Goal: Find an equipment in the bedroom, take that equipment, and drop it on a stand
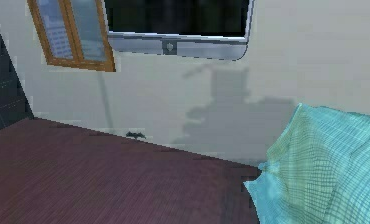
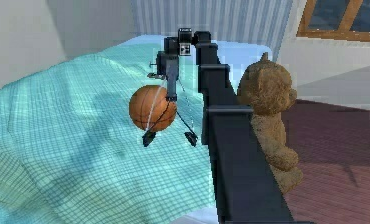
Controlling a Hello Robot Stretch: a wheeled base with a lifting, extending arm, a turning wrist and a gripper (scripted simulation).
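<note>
The tool shows at the basketball, bed behind; cannot tell whether it holds anything.

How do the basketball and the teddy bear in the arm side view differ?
The basketball is a round orange ball with dark seams; the teddy bear is brown and furry. The basketball shows left of the arm, against the checked blanket; the teddy bear sits upright on its right. The teddy bear looks taller than the basketball.

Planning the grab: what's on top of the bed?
An orange basketball over the green checked blanket, touching or not unclear. The arm covers what the brown teddy bear sits on.
</note>
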